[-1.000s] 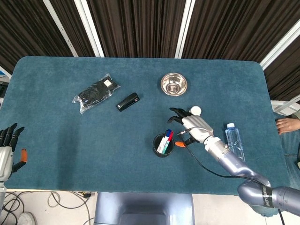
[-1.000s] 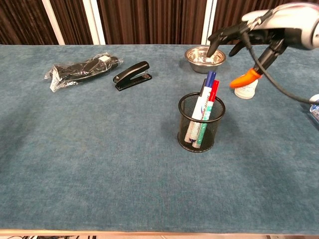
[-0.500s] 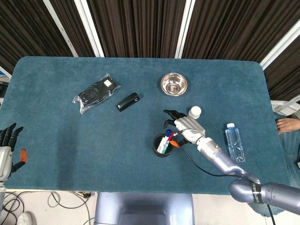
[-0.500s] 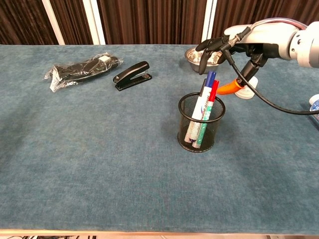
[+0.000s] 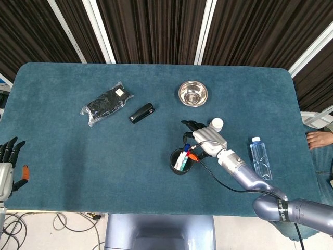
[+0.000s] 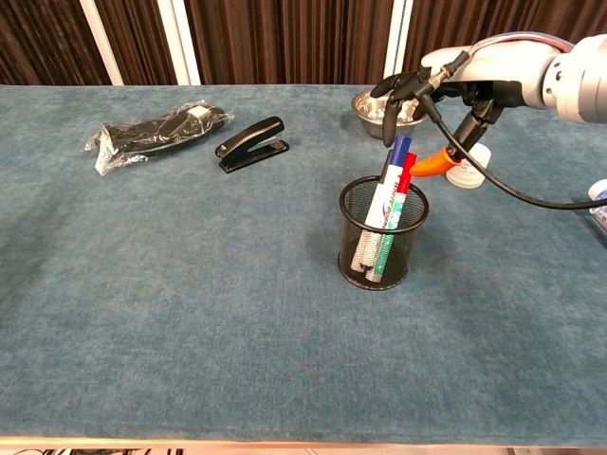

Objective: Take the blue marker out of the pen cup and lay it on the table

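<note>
A black mesh pen cup (image 6: 382, 235) (image 5: 181, 161) stands on the teal table right of centre. In it lean a blue-capped marker (image 6: 397, 154) (image 5: 186, 148), a red-capped marker (image 6: 407, 168) and a black-capped one. My right hand (image 6: 446, 87) (image 5: 204, 139) hovers just above and behind the marker caps, fingers spread, dark fingertips pointing down over the blue cap, orange thumb tip beside the red cap. It holds nothing. My left hand (image 5: 7, 162) waits at the table's near left edge, fingers apart and empty; the chest view does not show it.
A steel bowl (image 5: 193, 94) and a small white bottle (image 5: 216, 124) stand behind the cup. A water bottle (image 5: 260, 159) lies to the right. A black stapler (image 5: 142, 113) and a black packet in clear wrap (image 5: 105, 103) lie at the far left.
My right hand has moved left and down from beside the white bottle to just over the marker caps. The markers and the left hand have not moved.
</note>
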{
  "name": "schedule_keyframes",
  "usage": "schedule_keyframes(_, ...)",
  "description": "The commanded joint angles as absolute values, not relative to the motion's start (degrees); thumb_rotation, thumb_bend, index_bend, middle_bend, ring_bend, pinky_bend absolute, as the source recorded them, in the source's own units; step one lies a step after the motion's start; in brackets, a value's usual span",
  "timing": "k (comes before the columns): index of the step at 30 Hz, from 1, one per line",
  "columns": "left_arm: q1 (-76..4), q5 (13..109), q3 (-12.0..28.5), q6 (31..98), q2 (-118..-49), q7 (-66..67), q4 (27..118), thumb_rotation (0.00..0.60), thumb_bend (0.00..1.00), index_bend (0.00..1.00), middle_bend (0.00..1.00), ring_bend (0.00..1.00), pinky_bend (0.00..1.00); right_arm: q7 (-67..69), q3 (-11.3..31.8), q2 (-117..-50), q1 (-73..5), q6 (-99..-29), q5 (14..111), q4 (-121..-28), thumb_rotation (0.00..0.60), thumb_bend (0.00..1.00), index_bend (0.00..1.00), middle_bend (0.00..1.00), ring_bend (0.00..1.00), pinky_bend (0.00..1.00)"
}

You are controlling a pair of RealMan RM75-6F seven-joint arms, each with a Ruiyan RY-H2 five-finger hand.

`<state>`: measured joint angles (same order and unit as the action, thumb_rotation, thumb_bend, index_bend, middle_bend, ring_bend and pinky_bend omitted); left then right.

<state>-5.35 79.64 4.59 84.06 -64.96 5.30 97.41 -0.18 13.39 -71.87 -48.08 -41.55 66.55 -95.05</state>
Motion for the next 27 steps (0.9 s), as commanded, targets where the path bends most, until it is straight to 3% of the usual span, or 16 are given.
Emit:
schedule_keyframes(1, -5.33, 79.62, 4.61, 84.1, -64.98, 5.33, 97.42, 0.6, 0.56, 0.09, 0.0, 0.0, 0.0, 0.14, 13.34, -71.85, -48.2, -41.47, 66.5, -95.13, 0.6, 0.35, 0.44, 0.0, 0.0, 0.16)
schedule_keyframes(27, -5.3, 79.25, 4.76, 84.03, -64.8, 5.32, 97.61, 0.6, 0.56, 0.09, 0.0, 0.0, 0.0, -2.2, 12.21, -73.5, -49.84, -42.3, 65.19, -94.56, 0.6, 0.4, 0.49, 0.0, 0.0, 0.16)
